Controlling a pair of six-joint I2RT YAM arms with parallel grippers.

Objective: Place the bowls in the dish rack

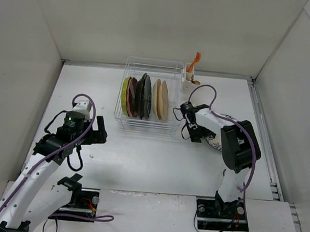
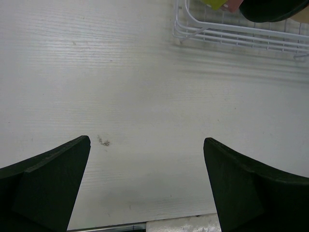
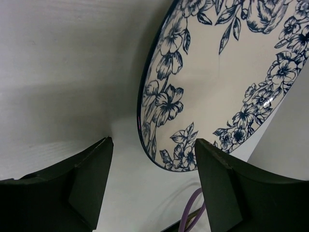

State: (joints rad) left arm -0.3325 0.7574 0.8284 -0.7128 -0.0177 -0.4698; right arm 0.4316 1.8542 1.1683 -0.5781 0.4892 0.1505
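Observation:
The dish rack [image 1: 146,118] stands at the back middle of the table with several bowls on edge in it: lime green [image 1: 125,95], dark [image 1: 144,94] and cream [image 1: 163,100] among them. A white bowl with a blue flower print [image 3: 217,82] lies on the table right of the rack [image 1: 216,143]. My right gripper [image 3: 153,141] is open at this bowl's near rim, one finger on each side, not touching it; from above the gripper [image 1: 191,125] hangs at the bowl's left edge. My left gripper [image 2: 147,140] is open over bare table, left of and nearer than the rack [image 1: 89,142].
A white utensil cup [image 1: 189,75] with an orange utensil [image 1: 194,58] hangs on the rack's far right corner. White walls enclose the table on three sides. The rack's near corner [image 2: 231,31] shows at the top right of the left wrist view.

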